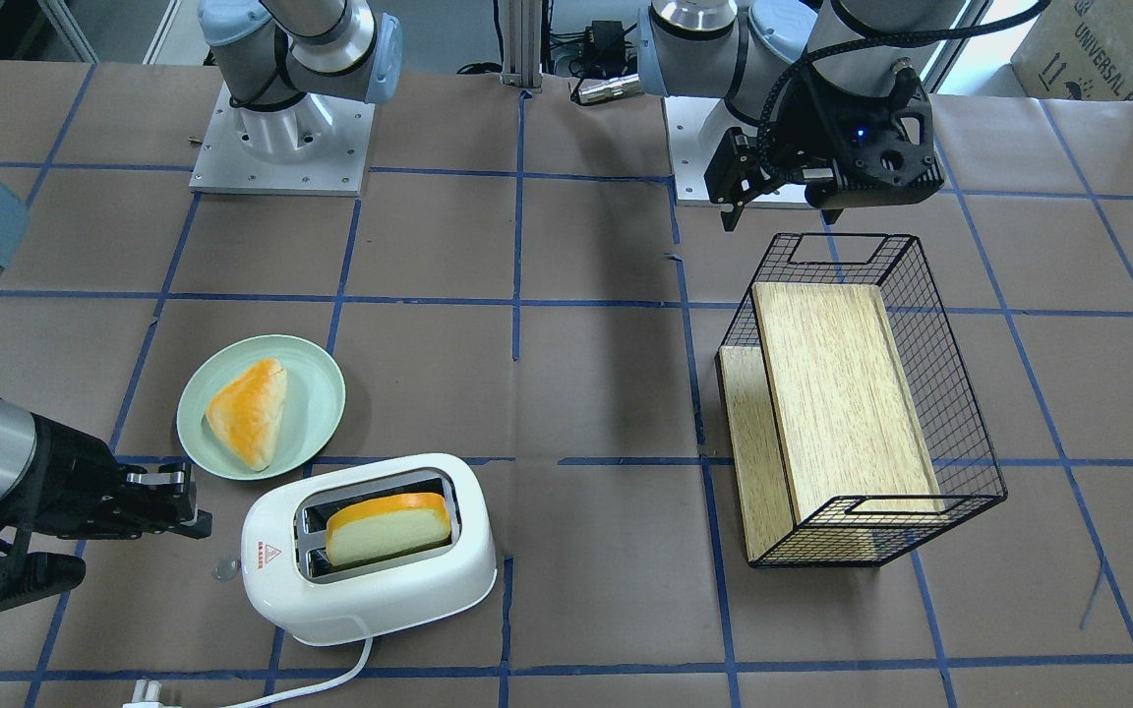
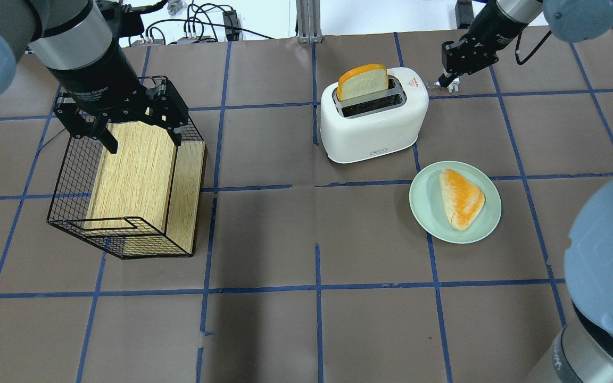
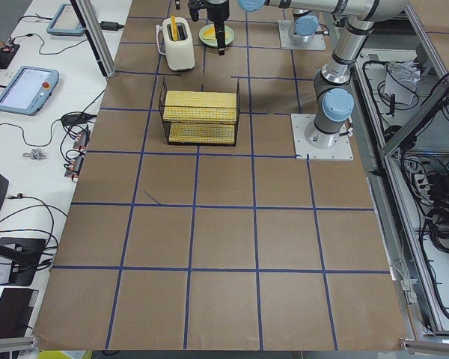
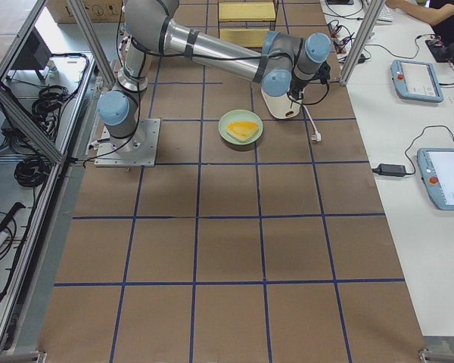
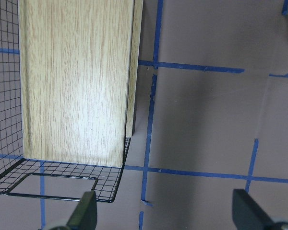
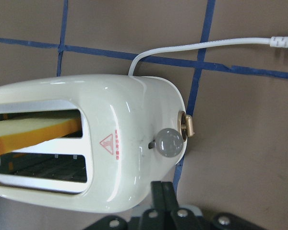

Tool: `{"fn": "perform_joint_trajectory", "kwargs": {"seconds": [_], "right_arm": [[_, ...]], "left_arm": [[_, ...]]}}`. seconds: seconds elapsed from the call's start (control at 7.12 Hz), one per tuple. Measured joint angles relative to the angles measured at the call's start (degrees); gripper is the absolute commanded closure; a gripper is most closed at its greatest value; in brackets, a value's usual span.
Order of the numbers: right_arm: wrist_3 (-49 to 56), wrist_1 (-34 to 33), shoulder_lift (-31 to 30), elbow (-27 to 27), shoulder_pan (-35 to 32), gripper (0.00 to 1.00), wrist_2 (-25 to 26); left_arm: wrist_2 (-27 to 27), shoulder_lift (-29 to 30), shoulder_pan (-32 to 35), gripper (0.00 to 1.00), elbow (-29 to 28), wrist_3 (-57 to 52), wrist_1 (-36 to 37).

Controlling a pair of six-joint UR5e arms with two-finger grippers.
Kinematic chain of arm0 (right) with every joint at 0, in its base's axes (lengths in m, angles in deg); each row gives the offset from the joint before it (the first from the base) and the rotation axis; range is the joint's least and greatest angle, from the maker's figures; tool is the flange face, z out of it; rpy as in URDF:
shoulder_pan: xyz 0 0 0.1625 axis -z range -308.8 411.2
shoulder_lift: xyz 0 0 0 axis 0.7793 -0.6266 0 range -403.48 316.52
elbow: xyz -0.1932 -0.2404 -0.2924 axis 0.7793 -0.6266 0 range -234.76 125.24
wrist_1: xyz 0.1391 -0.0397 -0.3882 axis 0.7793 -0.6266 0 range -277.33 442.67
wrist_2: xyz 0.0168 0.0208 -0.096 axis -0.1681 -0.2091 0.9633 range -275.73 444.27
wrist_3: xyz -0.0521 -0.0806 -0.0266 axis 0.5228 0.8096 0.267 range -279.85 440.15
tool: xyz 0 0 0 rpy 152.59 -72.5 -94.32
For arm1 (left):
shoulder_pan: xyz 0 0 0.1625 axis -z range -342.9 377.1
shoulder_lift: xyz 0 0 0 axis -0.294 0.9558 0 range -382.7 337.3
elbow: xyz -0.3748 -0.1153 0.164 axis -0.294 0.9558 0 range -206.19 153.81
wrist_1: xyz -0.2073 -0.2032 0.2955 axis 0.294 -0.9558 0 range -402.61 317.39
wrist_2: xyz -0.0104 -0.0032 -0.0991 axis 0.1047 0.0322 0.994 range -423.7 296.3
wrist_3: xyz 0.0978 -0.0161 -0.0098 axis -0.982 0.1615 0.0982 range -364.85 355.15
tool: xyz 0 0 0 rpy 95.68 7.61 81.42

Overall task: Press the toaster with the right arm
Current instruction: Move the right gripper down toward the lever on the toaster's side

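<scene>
The white toaster [image 1: 370, 590] stands near the table's operator-side edge, with a slice of bread [image 1: 389, 529] upright in one slot. In the right wrist view the toaster [image 6: 134, 110] shows its red triangle sticker and a grey lever knob [image 6: 167, 143] on its end. My right gripper [image 1: 178, 503] is shut and empty, beside that end. Its fingertips [image 6: 162, 187] are just short of the knob. My left gripper [image 2: 141, 139] is open and empty, above the black wire basket [image 2: 72, 175].
A pale green plate [image 2: 490, 223] with a triangular bun [image 2: 461, 198] lies beside the toaster. The basket holds a wooden board [image 1: 842, 393]. The toaster's white cord [image 1: 330, 678] lies on the table, its plug [image 6: 284, 42] loose.
</scene>
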Motion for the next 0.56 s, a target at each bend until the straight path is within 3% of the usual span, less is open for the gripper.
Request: {"fn": "perform_joint_trajectory", "kwargs": {"seconds": [0.56], "right_arm": [[-0.26,0.03,3.92,-3.84,-0.14,0.96,-1.84]], "left_arm": [[0.00,0.00,0.00,0.00,0.00,0.00,0.00]]}}
